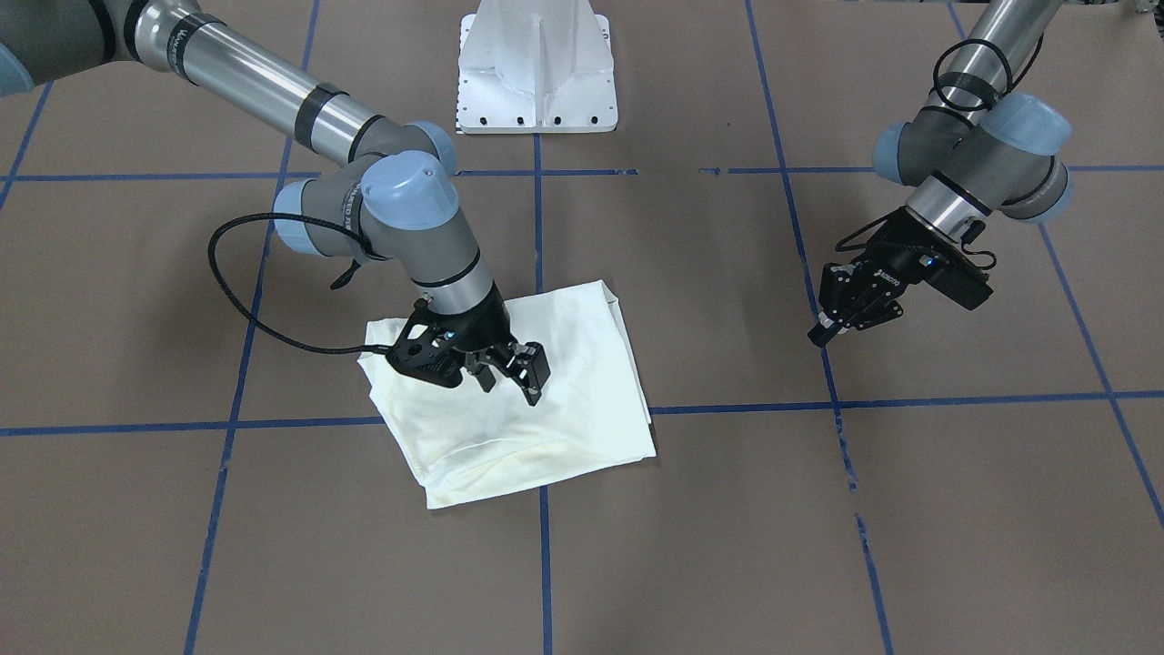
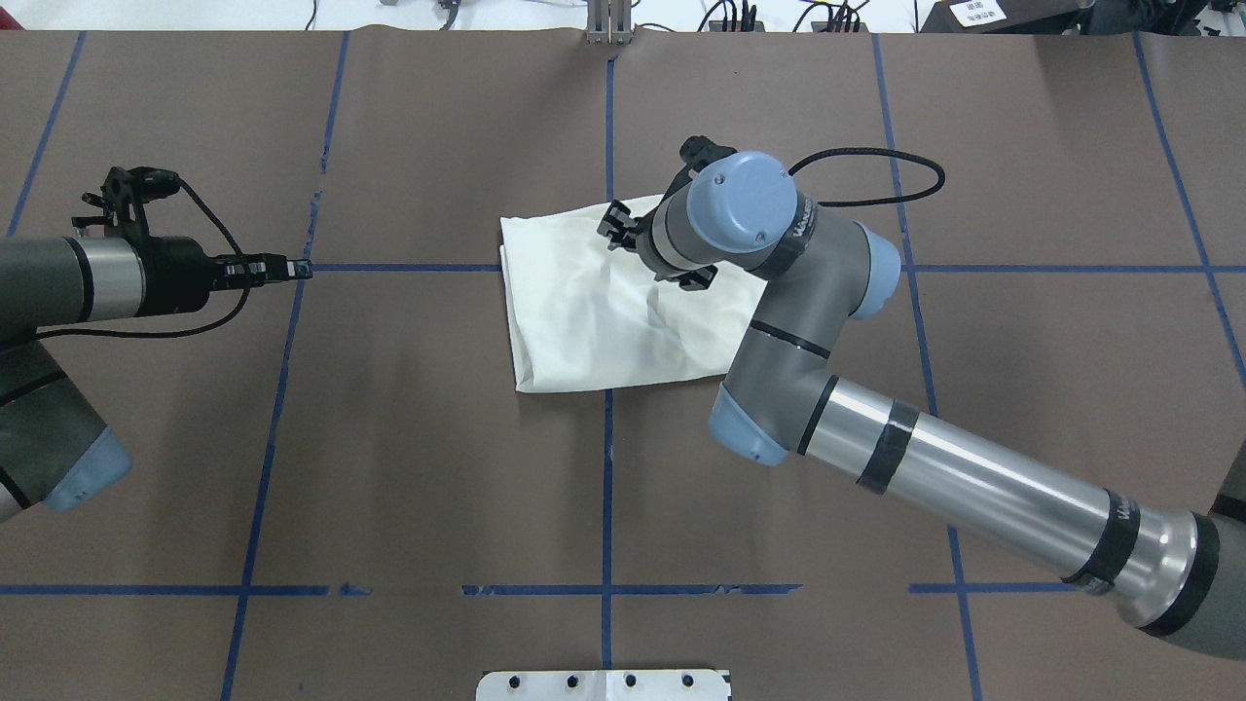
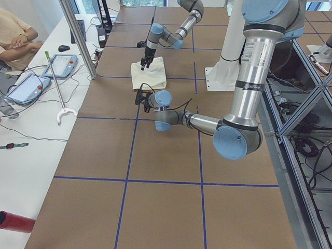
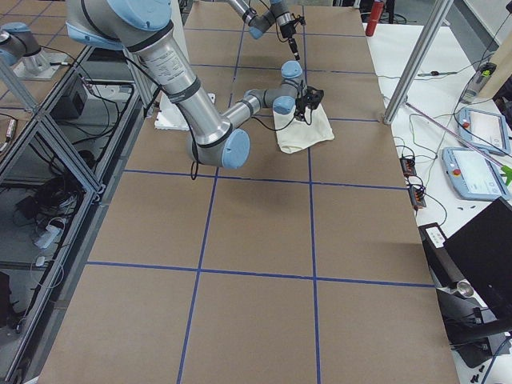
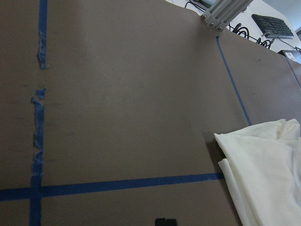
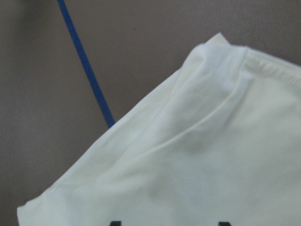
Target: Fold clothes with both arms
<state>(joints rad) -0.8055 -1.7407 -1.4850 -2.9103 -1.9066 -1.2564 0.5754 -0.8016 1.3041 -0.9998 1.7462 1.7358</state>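
Seen from the front, the black two-finger right hand point(image 1: 509, 387) has its fingers spread wide with nothing gripped. The folded long-sleeved shirt point(image 1: 564, 364) of cream cloth lies directly beneath it on the brown paper-covered counter point(image 1: 727, 509), while the black left hand point(image 1: 823, 335) hangs pinched together and empty, well apart from the shirt. From overhead, the shirt lies under the right hand and far beyond the left hand's tip. The right wrist camera shows plain cream cloth just below two separated fingertips point(image 6: 114, 222).
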